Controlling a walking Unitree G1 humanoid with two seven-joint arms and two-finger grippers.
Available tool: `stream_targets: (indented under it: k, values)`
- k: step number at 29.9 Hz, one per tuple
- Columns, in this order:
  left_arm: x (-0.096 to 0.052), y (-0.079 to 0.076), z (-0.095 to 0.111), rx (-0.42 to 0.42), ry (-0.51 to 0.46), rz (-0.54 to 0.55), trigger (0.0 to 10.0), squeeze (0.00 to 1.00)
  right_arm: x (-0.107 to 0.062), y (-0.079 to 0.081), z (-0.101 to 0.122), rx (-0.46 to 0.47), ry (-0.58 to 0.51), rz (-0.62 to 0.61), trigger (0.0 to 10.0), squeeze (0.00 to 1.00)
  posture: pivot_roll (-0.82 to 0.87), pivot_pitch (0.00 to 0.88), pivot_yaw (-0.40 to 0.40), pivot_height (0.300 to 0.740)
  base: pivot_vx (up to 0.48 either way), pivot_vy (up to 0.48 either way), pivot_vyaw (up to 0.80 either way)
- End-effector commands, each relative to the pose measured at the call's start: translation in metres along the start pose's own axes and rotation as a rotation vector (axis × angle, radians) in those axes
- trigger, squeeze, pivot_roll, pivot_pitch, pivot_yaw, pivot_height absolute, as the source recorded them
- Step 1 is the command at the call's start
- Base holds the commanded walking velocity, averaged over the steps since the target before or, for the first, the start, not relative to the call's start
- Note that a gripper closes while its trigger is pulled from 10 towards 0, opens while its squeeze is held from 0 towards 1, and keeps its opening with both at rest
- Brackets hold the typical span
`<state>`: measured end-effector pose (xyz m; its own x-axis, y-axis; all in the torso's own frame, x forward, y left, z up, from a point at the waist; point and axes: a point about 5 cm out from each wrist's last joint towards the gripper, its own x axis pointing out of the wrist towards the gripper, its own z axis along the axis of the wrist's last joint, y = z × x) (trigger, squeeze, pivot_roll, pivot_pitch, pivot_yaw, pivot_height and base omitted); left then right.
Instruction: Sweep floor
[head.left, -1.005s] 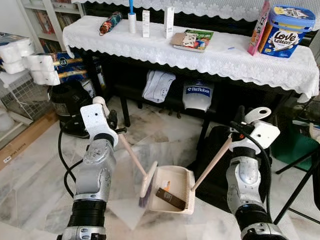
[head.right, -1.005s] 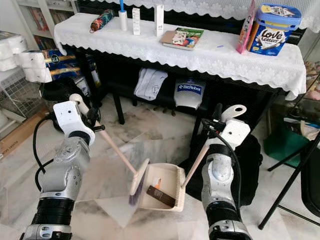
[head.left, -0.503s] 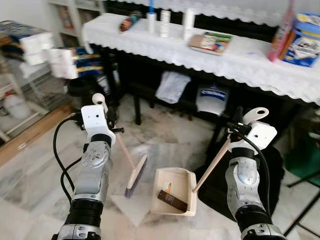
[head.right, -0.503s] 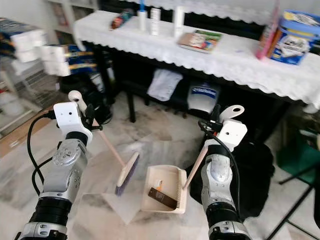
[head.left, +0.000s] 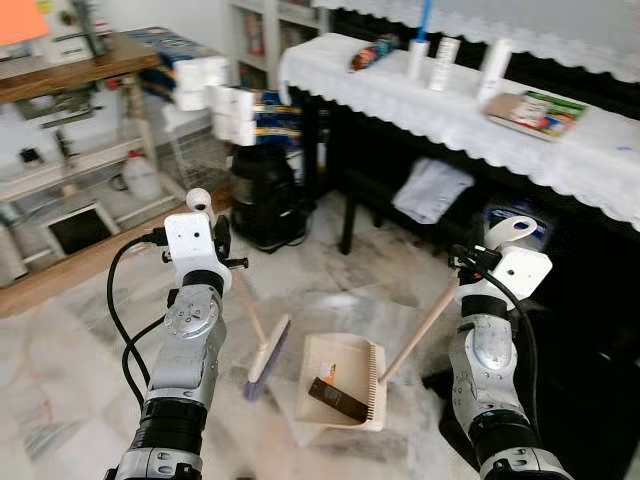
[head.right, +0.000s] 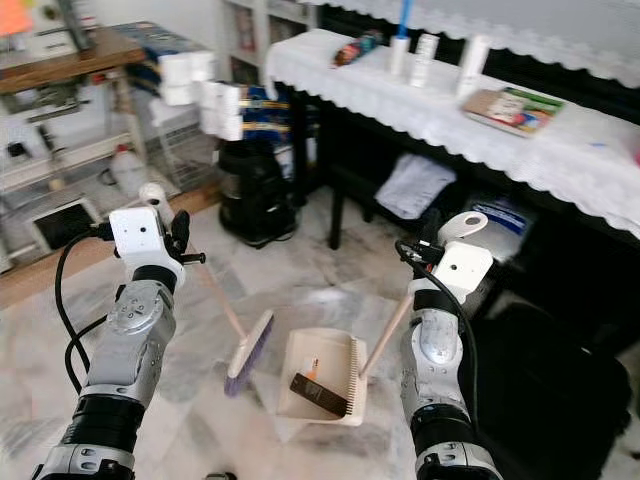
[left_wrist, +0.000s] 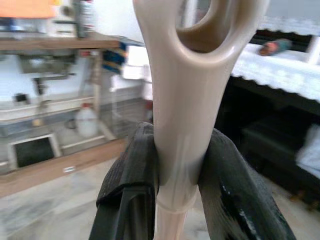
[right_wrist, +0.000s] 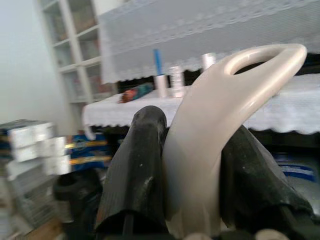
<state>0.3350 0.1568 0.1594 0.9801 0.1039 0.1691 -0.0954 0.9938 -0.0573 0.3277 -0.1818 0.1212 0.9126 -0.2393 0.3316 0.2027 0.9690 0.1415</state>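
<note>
My left gripper (left_wrist: 175, 165) is shut on the beige handle of a small broom (head.left: 266, 352), whose purple-bristled head hangs just left of the dustpan. My right gripper (right_wrist: 192, 170) is shut on the long beige handle of the cream dustpan (head.left: 345, 378). The pan hangs low over the marble floor (head.left: 60, 350) between my two arms. In it lie a dark brown flat piece (head.left: 338, 400) and a small orange scrap (head.left: 330, 372).
A white-clothed long table (head.left: 520, 130) with bottles and a book runs along the right. A black vacuum (head.left: 262, 195) stands by its left end under stacked toilet rolls (head.left: 215, 85). Wooden shelving (head.left: 70, 120) and a low board line the left side.
The camera has swung left, so the table slid right and the shelving came into view. The broom head has drawn away from the dustpan's mouth to its left. Both grips are unchanged.
</note>
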Motion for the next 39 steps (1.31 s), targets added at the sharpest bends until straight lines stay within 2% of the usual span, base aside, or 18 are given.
stream_targets:
  k: [1,18,39]
  values:
    - [0.004,-0.004,0.012,0.020,-0.062,-0.015,10.0,0.00,0.006,0.004,0.008,0.004,-0.036,0.011,10.0,0.00,0.05,0.015,-0.022,0.740,0.000,0.000,0.80]
    - [0.006,0.007,0.008,0.106,-0.057,-0.010,10.0,0.00,0.006,0.007,0.007,0.004,-0.029,0.017,10.0,0.00,0.05,0.040,-0.018,0.740,0.000,0.000,0.80]
    - [0.002,0.006,0.005,0.139,-0.058,-0.028,10.0,0.00,0.001,0.007,0.005,0.008,-0.020,0.010,10.0,0.00,0.05,0.042,-0.009,0.740,0.000,0.000,0.80]
